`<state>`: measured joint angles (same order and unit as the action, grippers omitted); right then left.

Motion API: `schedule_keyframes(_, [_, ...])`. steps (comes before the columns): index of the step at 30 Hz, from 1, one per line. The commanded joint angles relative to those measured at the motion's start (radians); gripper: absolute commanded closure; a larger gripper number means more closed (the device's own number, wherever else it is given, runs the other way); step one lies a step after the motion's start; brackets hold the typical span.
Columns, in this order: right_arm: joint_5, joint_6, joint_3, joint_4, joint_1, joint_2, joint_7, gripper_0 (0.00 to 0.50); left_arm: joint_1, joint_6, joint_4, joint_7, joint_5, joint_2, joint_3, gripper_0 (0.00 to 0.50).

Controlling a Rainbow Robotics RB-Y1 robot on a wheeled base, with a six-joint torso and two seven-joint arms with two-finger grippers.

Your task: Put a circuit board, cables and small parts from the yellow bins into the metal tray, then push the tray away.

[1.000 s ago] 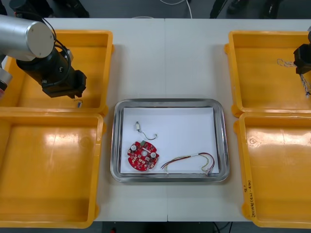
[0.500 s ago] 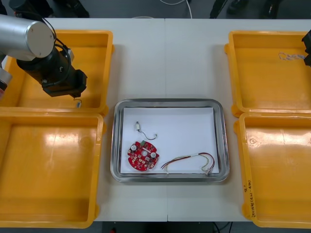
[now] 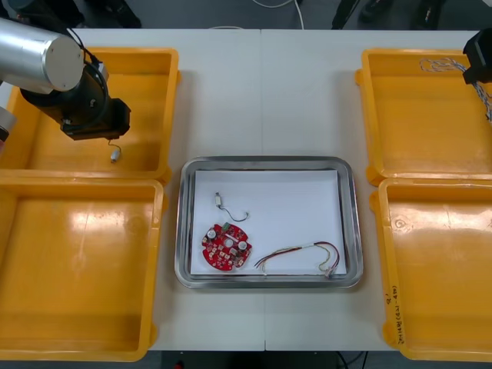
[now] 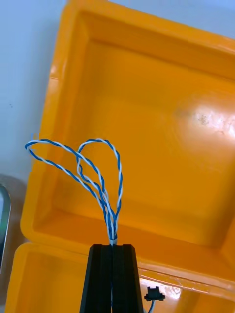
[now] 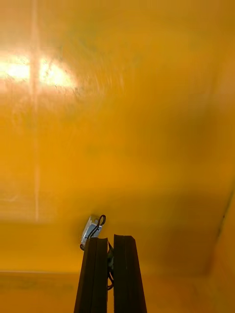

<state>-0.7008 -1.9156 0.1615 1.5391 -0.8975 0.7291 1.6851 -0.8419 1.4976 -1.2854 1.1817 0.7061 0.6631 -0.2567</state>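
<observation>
Light table with four yellow bins; the tray, white inside, sits at centre between them.

Tray contents: board, red-yellow cable, and one small part with a thin black lead.

Left gripper is over the far left bin. Its fingers are almost together, pinched on a thin black lead. A second part hangs from that lead just beside the fingertips. In the front view it dangles over the bin floor near the tray-side corner. Whether it touches the floor cannot be told.

Right gripper is over the tray-side half of the far right bin. Its fingers are closed flat on the blue-white cable, whose loops stand out beyond the fingertips. A black connector shows beside the fingers.

Step in hand (judgement): both arms are between pick-up and carry. Each has its item and neither is over the tray. Board, one cable and one part are already in, so loading looks well advanced. The push is not yet due.

Next move (judgement): bring each gripper inward over its bin wall, high enough that the hanging part and the cable loops clear the bin walls and the tray rim. Release over the bare white far half of the tray. The grip on the thin lead looks slight, so a slow carry would limit swinging.
</observation>
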Motion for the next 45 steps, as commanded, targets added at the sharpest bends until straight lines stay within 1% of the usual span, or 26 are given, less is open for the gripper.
schedule_keyframes(1, [-0.069, -0.004, -0.062, 0.154, 0.055, 0.013, -0.047, 0.5, -0.02, -0.045, -0.028, 0.139, -0.04, 0.013, 0.051, 0.5])
schedule_keyframes(4, [-0.115, -0.004, -0.111, 0.236, 0.077, 0.023, -0.055, 0.5, -0.028, -0.06, -0.003, 0.147, -0.063, -0.008, 0.07, 0.5])
schedule_keyframes(9, [-0.177, -0.004, -0.2, 0.34, 0.081, 0.024, -0.07, 0.5, -0.072, -0.076, 0.08, 0.167, -0.097, -0.037, 0.08, 0.5])
schedule_keyframes(13, [-0.221, -0.004, -0.286, 0.417, 0.083, 0.024, -0.076, 0.5, -0.111, -0.102, 0.149, 0.179, -0.102, -0.05, 0.08, 0.5])
schedule_keyframes(17, [-0.235, -0.004, -0.355, 0.477, 0.081, 0.013, -0.076, 0.5, -0.146, -0.152, 0.228, 0.196, -0.102, -0.063, 0.08, 0.5])
schedule_keyframes(18, [-0.235, -0.004, -0.355, 0.477, 0.081, 0.013, -0.076, 0.5, -0.146, -0.152, 0.228, 0.196, -0.102, -0.063, 0.08, 0.5])
schedule_keyframes(19, [-0.24, -0.004, -0.378, 0.49, 0.081, 0.0, -0.071, 0.5, -0.161, -0.174, 0.262, 0.202, -0.105, -0.069, 0.08, 0.5])
schedule_keyframes(24, [-0.252, -0.004, -0.447, 0.51, 0.081, -0.034, -0.061, 0.5, -0.198, -0.211, 0.331, 0.222, -0.108, -0.077, 0.08, 0.5])
schedule_keyframes(29, [-0.229, -0.004, -0.524, 0.51, 0.081, -0.071, -0.048, 0.5, -0.206, -0.215, 0.333, 0.239, -0.117, -0.077, 0.086, 0.5])
schedule_keyframes(36, [-0.121, -0.004, -0.634, 0.51, 0.083, -0.149, -0.021, 0.5, -0.206, -0.211, 0.333, 0.257, -0.111, -0.077, 0.094, 0.5])
schedule_keyframes(39, [-0.063, -0.004, -0.671, 0.507, 0.083, -0.185, -0.013, 0.5, -0.206, -0.209, 0.333, 0.26, -0.111, -0.077, 0.093, 0.495])
schedule_keyframes(40, [-0.042, -0.004, -0.686, 0.504, 0.088, -0.195, -0.01, 0.5, -0.204, -0.208, 0.333, 0.262, -0.111, -0.077, 0.094, 0.451])
schedule_keyframes(41, [-0.029, -0.004, -0.692, 0.501, 0.089, -0.201, -0.007, 0.5, -0.204, -0.208, 0.333, 0.262, -0.111, -0.077, 0.094, 0.382])
schedule_keyframes(42, [-0.014, -0.004, -0.702, 0.495, 0.095, -0.212, -0.004, 0.5, -0.204, -0.206, 0.333, 0.263, -0.111, -0.077, 0.094, 0.274])
schedule_keyframes(43, [-0.002, -0.004, -0.712, 0.486, 0.103, -0.217, 0.002, 0.5, -0.206, -0.203, 0.333, 0.263, -0.111, -0.077, 0.094, 0.197])
schedule_keyframes(45, [0.015, 0.03, -0.728, 0.477, 0.124, -0.218, 0.016, 0.5, -0.206, -0.203, 0.333, 0.265, -0.109, -0.077, 0.094, 0.064])
